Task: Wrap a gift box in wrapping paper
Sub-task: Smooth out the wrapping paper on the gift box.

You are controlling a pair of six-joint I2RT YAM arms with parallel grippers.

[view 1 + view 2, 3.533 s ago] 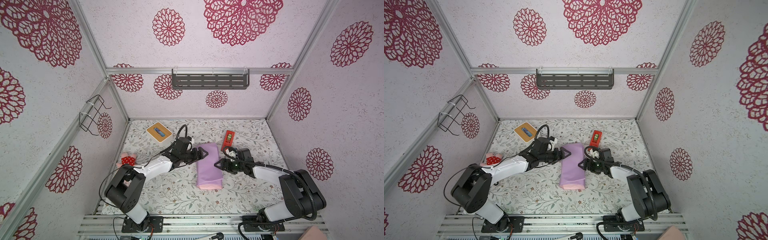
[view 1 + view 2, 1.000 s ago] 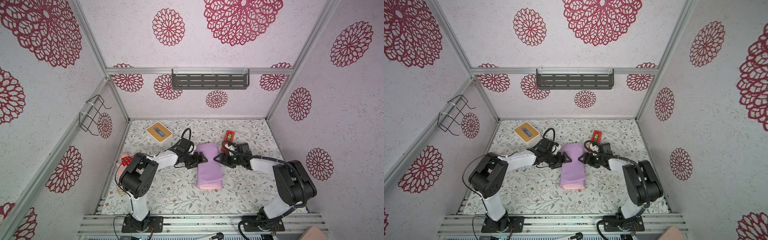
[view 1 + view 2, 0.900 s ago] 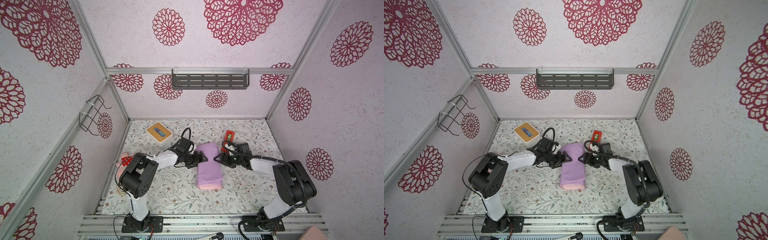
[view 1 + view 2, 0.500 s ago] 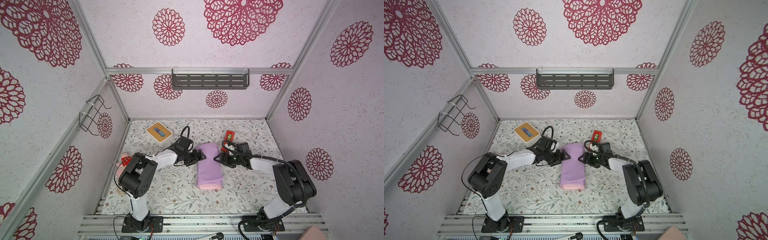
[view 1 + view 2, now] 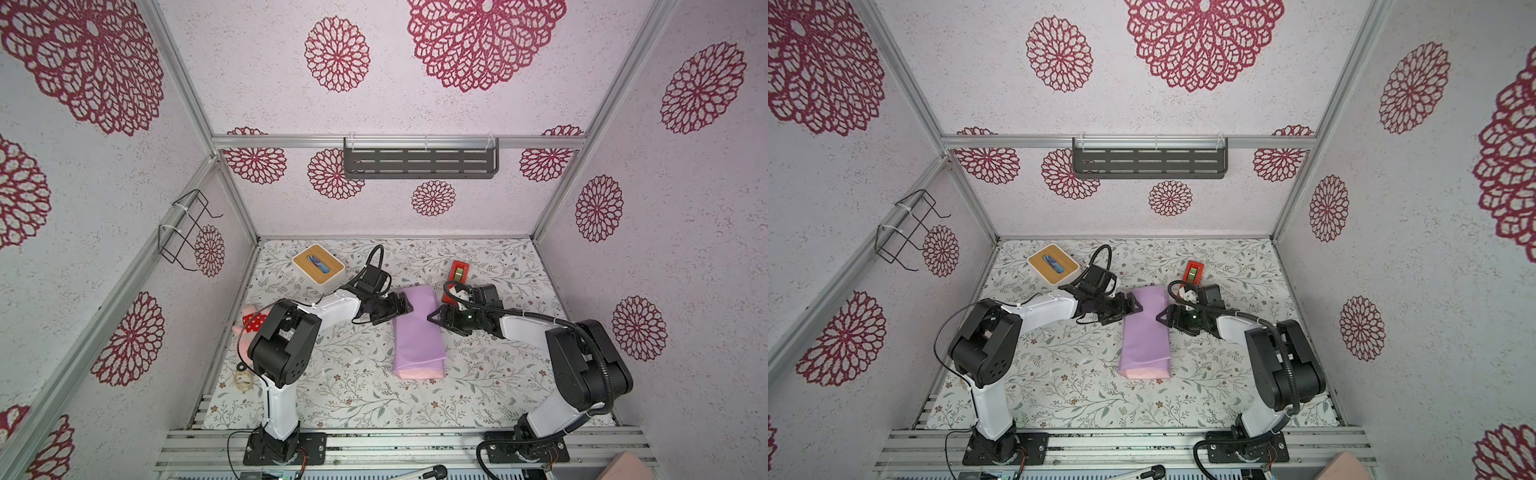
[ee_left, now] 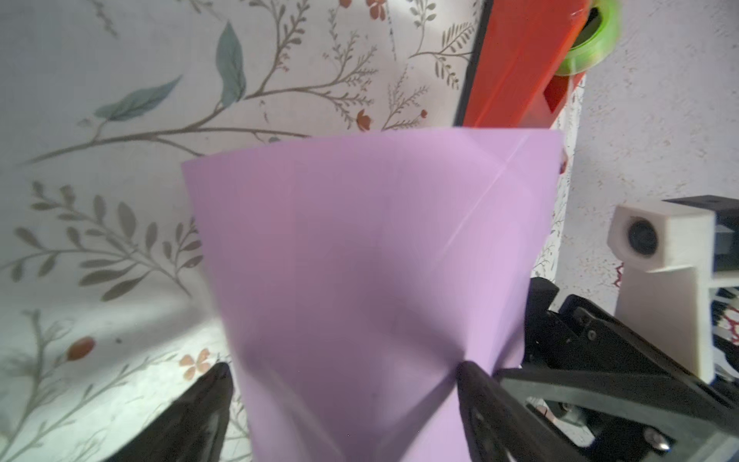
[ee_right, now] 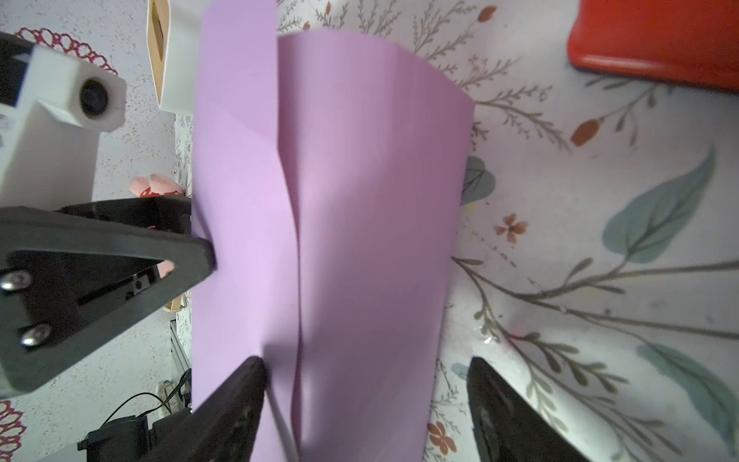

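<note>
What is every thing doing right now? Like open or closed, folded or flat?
Paper: folded into a long bundle, lilac side out, lying flat.
Left claw: open, tips against the paper's side.
Right claw: open, at the paper's other side.
Tissue box: upright, slot up.
Tape holder: has a roll in it.
Toy: lying on the table.

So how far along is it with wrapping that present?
About midway, I'd say. Done: the wrapping paper is folded into a long lilac sleeve; any box inside is hidden. In hand: the left gripper and right gripper, both open, flank its far end. Left: the near end gapes, showing pink, so closing the ends looks undone.
</note>
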